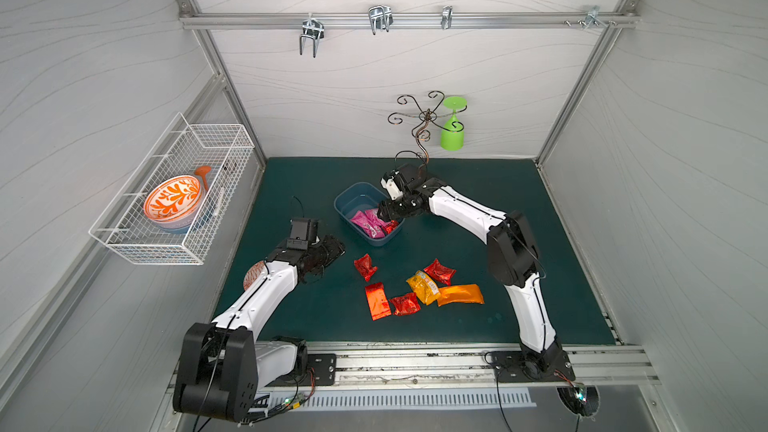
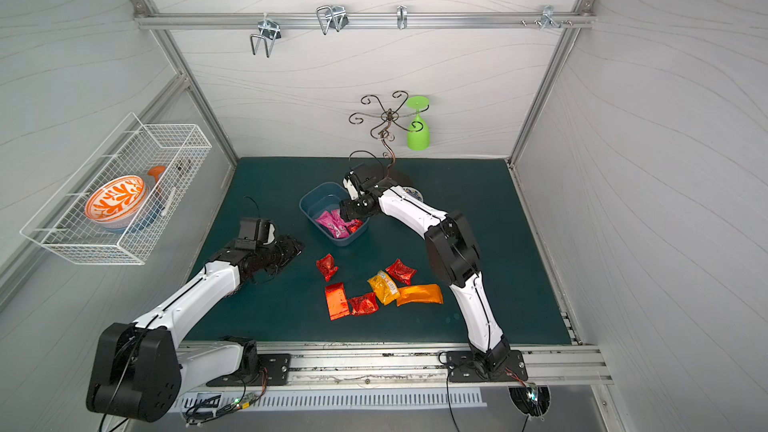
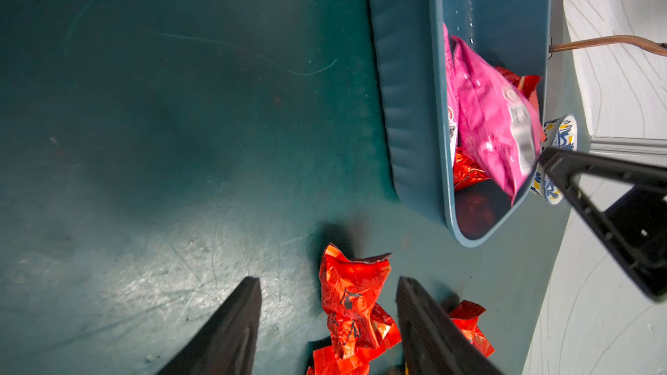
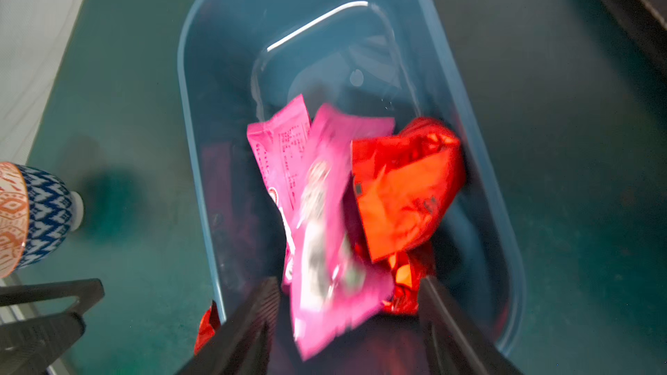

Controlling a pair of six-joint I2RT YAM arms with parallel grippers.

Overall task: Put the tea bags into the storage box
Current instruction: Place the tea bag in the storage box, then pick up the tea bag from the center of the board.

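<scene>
The dark blue storage box (image 1: 345,195) (image 2: 309,201) stands mid-mat and holds pink tea bags (image 1: 368,222) and two red ones (image 4: 404,189). My right gripper (image 1: 384,213) (image 4: 349,283) hovers over the box's right end, open. A blurred pink sachet (image 4: 325,229) hangs loose between its spread fingers, touching neither. Several more tea bags lie on the mat in front of the box: crinkly red ones (image 1: 365,266) (image 1: 439,271), a flat red one (image 1: 377,300), a yellow one (image 1: 423,286) and an orange one (image 1: 460,295). My left gripper (image 1: 336,249) (image 3: 328,281) is open, low over the mat, pointing at the nearest red sachet (image 3: 352,297).
A small blue-patterned bowl (image 2: 413,193) (image 4: 36,211) stands just behind my right arm. A metal cup tree holding a green glass (image 1: 453,126) rises at the back. A white wire basket (image 1: 178,193) with an orange-patterned bowl hangs on the left wall.
</scene>
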